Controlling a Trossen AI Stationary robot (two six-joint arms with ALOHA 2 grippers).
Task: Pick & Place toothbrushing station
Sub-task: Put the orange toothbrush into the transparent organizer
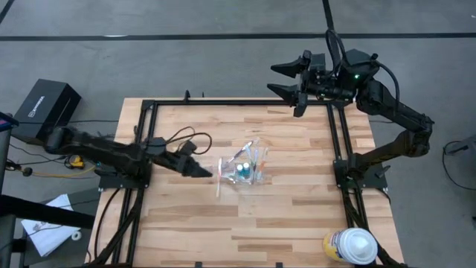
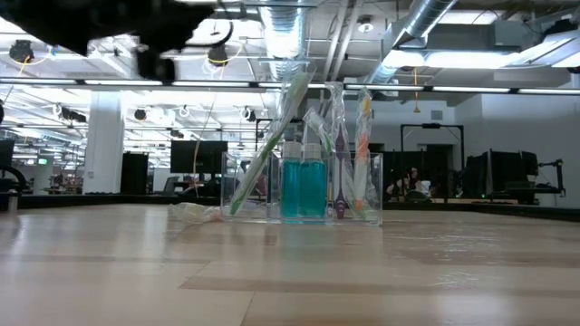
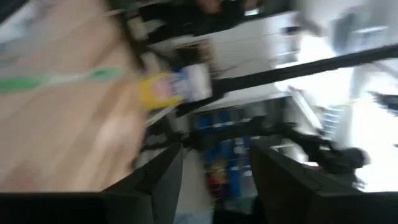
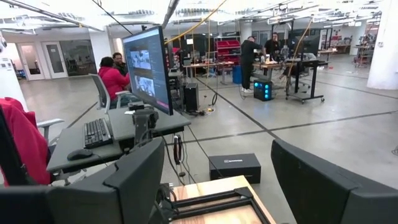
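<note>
A small clear cup [image 1: 247, 168] [image 2: 304, 186] stands at the middle of the table. Two teal bottles [image 2: 302, 186] and several toothbrushes [image 2: 349, 149] stand upright in it. A green toothbrush [image 2: 263, 158] leans to the right from the cup's left side. A thin white piece [image 1: 219, 182] [image 2: 195, 212] lies flat on the table beside the cup's left side. My left gripper [image 1: 202, 171] [image 3: 214, 186] hovers just left of the cup, pointing at it, open with nothing between its fingers. My right gripper [image 1: 281, 80] [image 4: 217, 186] waits open, raised over the table's far right corner.
A large white-and-yellow round container [image 1: 349, 246] [image 3: 174, 87] stands at the table's near right corner. A black frame [image 1: 238, 104] borders the table. A black box [image 1: 48, 108] sits on the floor to the left. People sit at desks [image 4: 112, 78] beyond the far edge.
</note>
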